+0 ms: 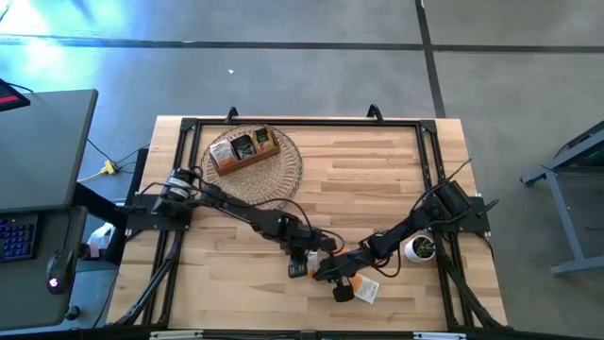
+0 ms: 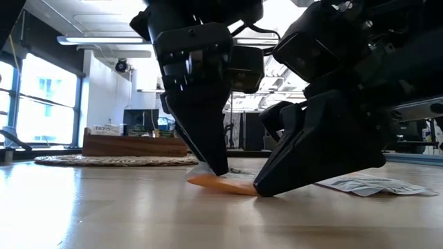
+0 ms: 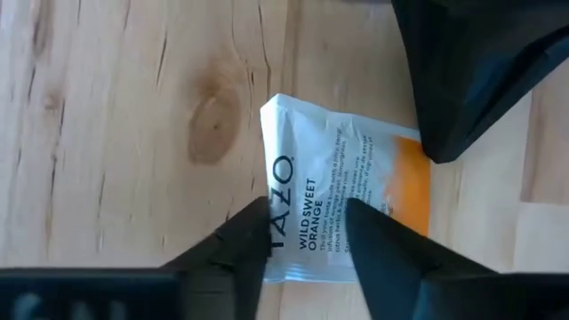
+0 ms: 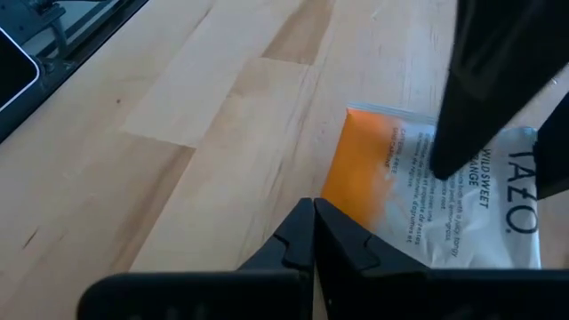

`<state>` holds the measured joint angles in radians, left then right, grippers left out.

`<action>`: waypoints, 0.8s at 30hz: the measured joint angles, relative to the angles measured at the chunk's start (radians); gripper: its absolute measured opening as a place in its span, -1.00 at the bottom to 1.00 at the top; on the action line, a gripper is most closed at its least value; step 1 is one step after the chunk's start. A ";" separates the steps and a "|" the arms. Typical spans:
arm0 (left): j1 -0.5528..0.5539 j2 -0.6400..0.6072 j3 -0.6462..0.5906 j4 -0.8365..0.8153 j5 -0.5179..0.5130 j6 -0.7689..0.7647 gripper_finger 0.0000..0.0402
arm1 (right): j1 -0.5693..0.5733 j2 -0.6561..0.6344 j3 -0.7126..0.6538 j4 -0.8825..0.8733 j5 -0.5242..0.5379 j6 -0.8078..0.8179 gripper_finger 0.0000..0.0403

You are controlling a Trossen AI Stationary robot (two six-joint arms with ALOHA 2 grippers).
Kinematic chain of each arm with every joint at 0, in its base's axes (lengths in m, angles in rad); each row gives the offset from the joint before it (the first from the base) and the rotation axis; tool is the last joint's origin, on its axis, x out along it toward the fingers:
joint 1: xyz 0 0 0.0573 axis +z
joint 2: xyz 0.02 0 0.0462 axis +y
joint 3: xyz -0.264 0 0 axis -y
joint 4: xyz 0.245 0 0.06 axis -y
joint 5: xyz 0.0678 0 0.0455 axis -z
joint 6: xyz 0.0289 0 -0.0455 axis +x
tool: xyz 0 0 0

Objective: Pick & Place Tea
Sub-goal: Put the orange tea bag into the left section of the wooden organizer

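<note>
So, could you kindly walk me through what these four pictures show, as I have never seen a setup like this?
It is a table robot with two dark arms. One camera looks straight down, one sits at table height, and one rides on each wrist. The left gripper has its fingers apart over a white and orange tea sachet lying flat on the wooden table. The right gripper, shut, presses its tip by the sachet's orange end. Nothing is lifted yet. Farther back, a wooden box sits on a woven mat, and a small white pot stands beside the right arm.

Glossy paper sachet (image 3: 342, 213) — wood table (image 3: 107, 107)
</note>
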<state>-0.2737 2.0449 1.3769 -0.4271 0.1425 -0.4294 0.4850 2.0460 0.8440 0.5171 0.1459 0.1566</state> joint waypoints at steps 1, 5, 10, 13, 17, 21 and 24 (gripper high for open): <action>0.000 0.000 0.000 0.001 0.001 0.000 -0.33 | 0.000 0.000 0.000 0.000 0.002 0.000 -0.99; 0.000 0.002 0.000 0.006 0.024 -0.037 -0.68 | 0.000 0.000 0.000 0.000 0.002 -0.006 -0.99; -0.001 0.002 0.001 -0.027 -0.001 -0.104 -0.96 | -0.001 -0.014 -0.001 -0.008 -0.032 -0.007 -0.98; -0.005 0.001 0.004 -0.054 -0.059 -0.168 -0.93 | 0.000 -0.058 -0.005 -0.040 -0.059 -0.008 -0.99; -0.014 -0.029 0.003 -0.164 -0.140 -0.227 -0.99 | 0.003 -0.165 -0.010 -0.208 -0.072 -0.038 -0.98; -0.028 -0.068 0.059 -0.402 -0.324 -0.323 -0.99 | 0.002 -0.296 -0.005 -0.430 0.044 -0.056 -0.97; -0.050 -0.117 0.130 -0.712 -0.492 -0.446 -0.99 | -0.001 -0.376 -0.007 -0.605 0.117 -0.055 -0.99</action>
<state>-0.3236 1.9275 1.5068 -1.1396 -0.3491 -0.8754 0.4840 1.6702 0.8371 -0.0876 0.2632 0.1018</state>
